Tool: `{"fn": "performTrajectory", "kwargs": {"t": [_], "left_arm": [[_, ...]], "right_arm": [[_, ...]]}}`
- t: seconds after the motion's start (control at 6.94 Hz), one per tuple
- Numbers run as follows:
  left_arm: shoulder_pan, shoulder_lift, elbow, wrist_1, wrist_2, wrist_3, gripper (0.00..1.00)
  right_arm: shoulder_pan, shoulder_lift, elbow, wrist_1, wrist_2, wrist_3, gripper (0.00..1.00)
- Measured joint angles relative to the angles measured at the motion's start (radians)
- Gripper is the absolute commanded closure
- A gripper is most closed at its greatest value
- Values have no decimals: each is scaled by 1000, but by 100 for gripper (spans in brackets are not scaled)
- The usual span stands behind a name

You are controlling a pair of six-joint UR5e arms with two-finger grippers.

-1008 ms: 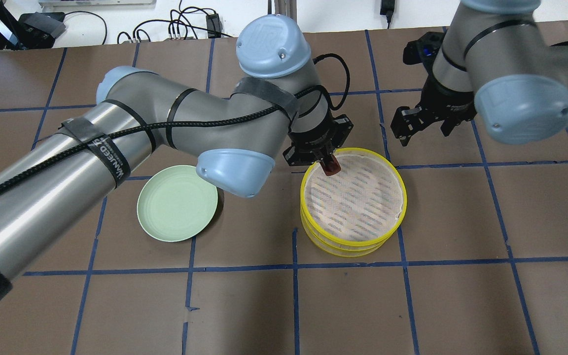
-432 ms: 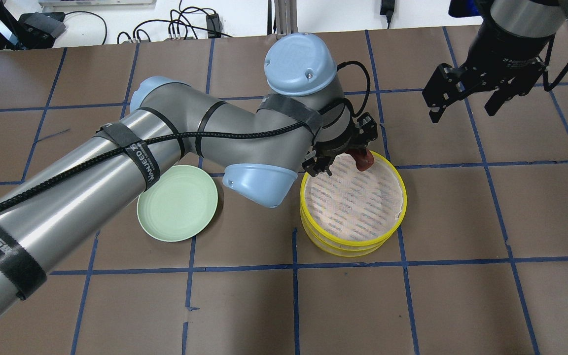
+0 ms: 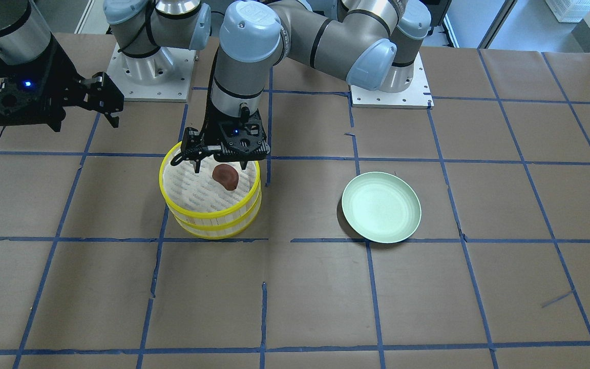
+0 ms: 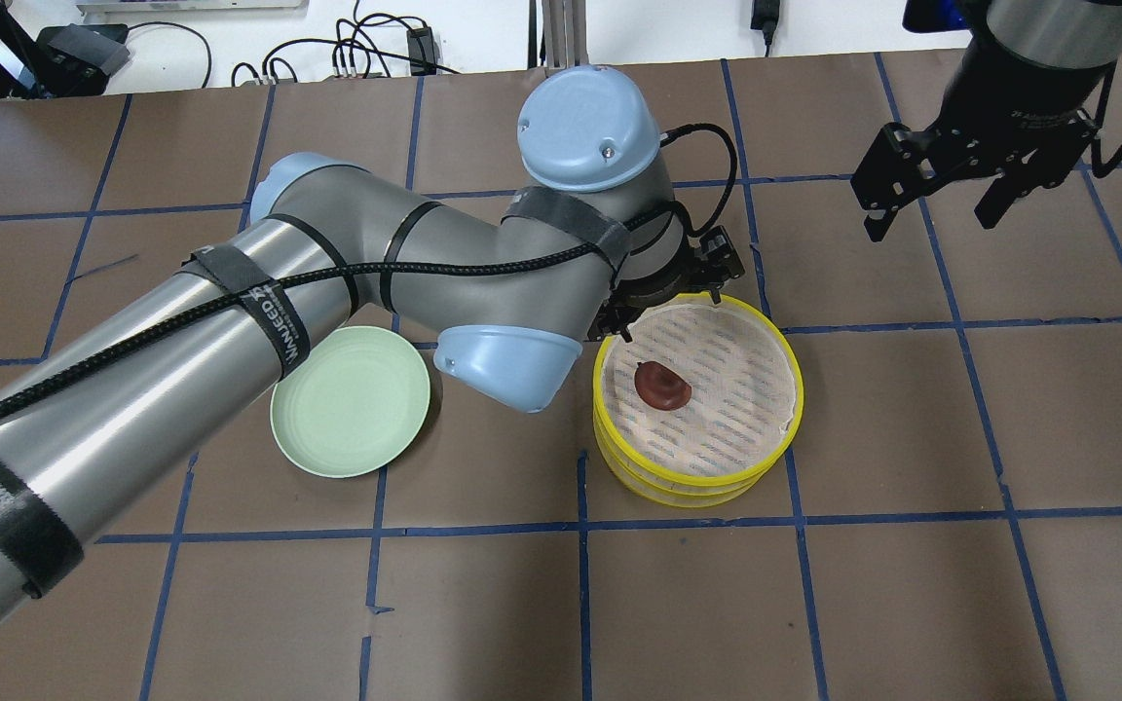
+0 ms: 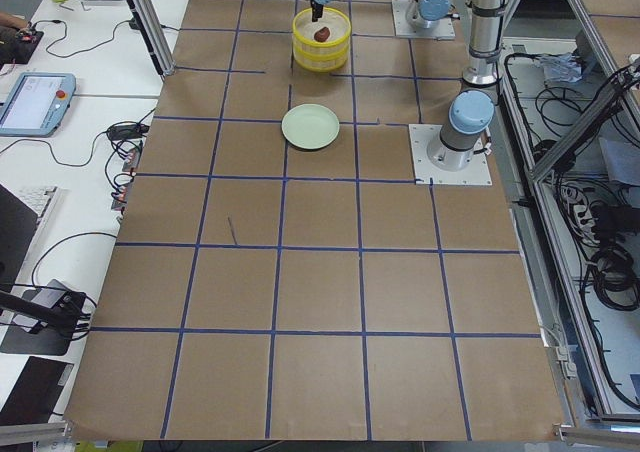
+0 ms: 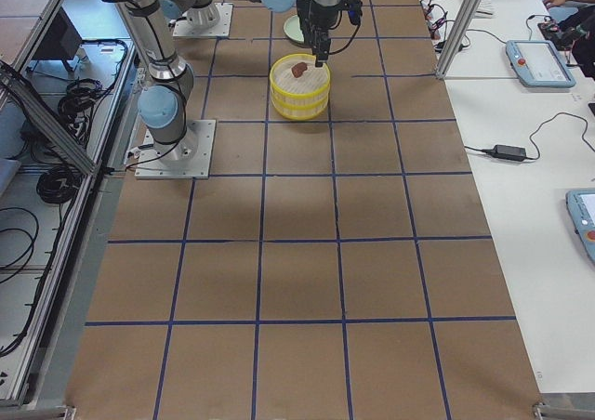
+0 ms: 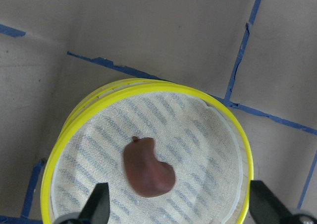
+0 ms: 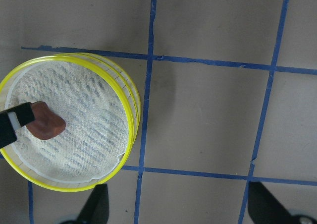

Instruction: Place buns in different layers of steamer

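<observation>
Reddish-brown and oval, the bun (image 4: 661, 385) lies loose on the white liner of the top steamer layer (image 4: 800, 389), a little left of centre. My left tool (image 4: 668, 304) hangs just above it, fingers spread wide and empty, with the bun's long axis slanting across their gap. I judge a straight lift clears it. The right tool (image 4: 933, 216), also open and empty, sits well apart over the worktop (image 4: 912, 604).
</observation>
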State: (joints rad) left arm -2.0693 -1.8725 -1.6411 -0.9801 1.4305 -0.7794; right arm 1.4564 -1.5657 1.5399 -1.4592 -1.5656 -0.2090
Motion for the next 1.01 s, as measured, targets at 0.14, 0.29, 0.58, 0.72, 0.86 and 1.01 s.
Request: {"fn": "performTrajectory", "kwargs": {"t": [0.14,0.29,0.58,0.72,0.86,1.01], "left_arm": [[36,6,2,-21,45,102,0],[104,22,8,-77,75,257,0],[310,104,27,-238,92,585,0],[413,151,46,-344,91,689,0],[504,195,85,-475,91,762,0],[570,226,124,-586,90,796,0]], "right_arm": [[-4,0,-1,1,-1,2,0],[2,-2,-4,1,1,18,0],[59,-2,-13,-10,10,113,0],[99,2,-15,-29,12,175,0],[132,11,-16,-61,11,218,0],[151,17,-16,-84,8,237,0]]}}
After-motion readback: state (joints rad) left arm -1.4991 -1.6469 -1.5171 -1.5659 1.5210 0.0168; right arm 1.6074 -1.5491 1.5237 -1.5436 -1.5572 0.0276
